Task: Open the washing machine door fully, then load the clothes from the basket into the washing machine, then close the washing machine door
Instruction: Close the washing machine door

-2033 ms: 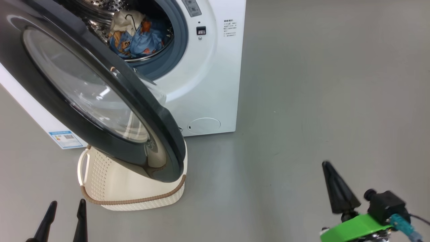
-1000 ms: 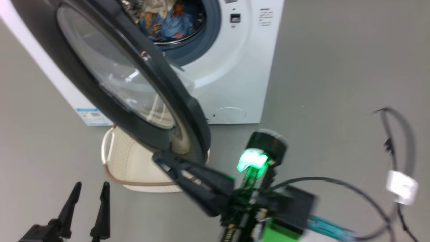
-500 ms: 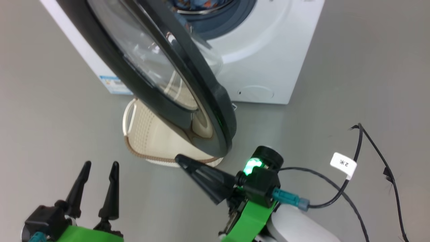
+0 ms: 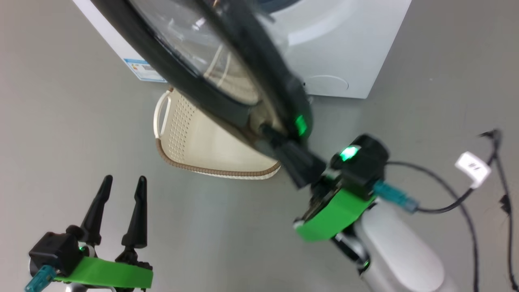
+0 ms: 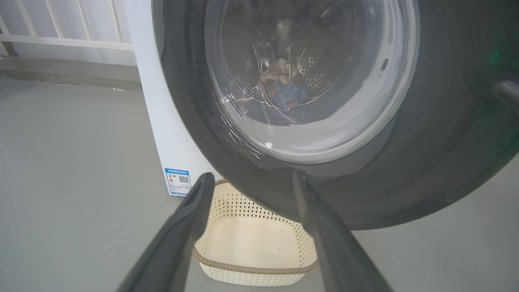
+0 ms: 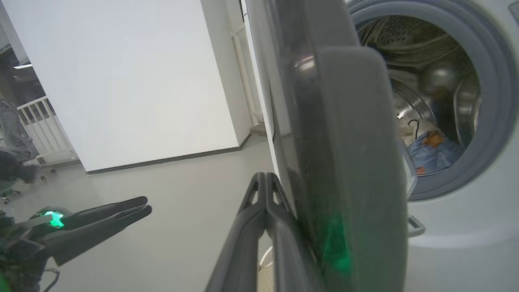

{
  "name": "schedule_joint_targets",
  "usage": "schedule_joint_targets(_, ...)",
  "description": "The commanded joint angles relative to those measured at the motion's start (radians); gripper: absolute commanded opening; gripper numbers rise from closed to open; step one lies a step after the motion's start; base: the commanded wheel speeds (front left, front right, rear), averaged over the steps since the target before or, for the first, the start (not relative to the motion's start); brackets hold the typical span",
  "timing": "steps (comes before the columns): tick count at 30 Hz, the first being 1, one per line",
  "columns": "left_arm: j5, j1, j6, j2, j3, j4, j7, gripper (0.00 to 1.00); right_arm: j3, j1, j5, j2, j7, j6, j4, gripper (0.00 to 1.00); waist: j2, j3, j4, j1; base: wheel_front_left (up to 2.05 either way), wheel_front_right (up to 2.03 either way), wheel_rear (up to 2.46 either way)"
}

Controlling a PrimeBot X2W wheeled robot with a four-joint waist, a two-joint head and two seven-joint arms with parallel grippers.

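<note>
The washing machine door [image 4: 227, 56] stands part open, its black rim and glass window above the basket [image 4: 202, 142]. My right gripper [image 4: 271, 133] is shut with nothing in it, its tip against the outer face of the door's lower rim. In the right wrist view the closed right gripper [image 6: 264, 177] lies along the door [image 6: 344, 142], and the clothes [image 6: 429, 150] lie inside the steel drum. My left gripper [image 4: 123, 181] is open and low, apart from the basket. From the left wrist, the left gripper [image 5: 251, 178] frames the basket [image 5: 251, 243], whose inside looks bare. The clothes [image 5: 284, 85] show through the glass.
The white washing machine [image 4: 348, 44] stands on a grey floor, with a blue label sticker [image 5: 177, 181] on its side. A black cable with a white tag [image 4: 472, 166] hangs from my right gripper. A white railing [image 5: 61, 24] and a white wall [image 6: 121, 81] lie beyond.
The head camera has tilted and moved in. My right gripper, still shut, swung from the lower right up to the door's lower rim. The left gripper has stayed open.
</note>
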Motion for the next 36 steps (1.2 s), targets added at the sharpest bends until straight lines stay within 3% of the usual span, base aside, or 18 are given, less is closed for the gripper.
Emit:
schedule_joint_targets(1, -0.009, -0.029, -0.002, 0.024, 0.031, -0.029, -0.006, 1.0, -0.038, -0.026, -0.015, 0.027, -0.005, 0.001, -0.038, 0.0, 0.0, 0.018, -0.001, -0.0001, 0.0, 0.0, 0.0)
schedule_joint_targets(21, -0.045, -0.151, -0.003, 0.042, -0.074, -0.039, -0.006, 1.0, -0.286, -0.291, -0.117, 0.029, -0.005, 0.001, 0.056, 0.0, 0.0, 0.178, 0.022, -0.0001, 0.0, 0.0, 0.0)
schedule_joint_targets(36, -0.074, -0.257, -0.003, 0.049, -0.135, -0.059, -0.006, 1.0, -0.424, -0.574, -0.091, 0.02, -0.005, 0.001, 0.203, 0.0, 0.0, 0.31, 0.033, -0.0001, 0.0, 0.0, 0.0)
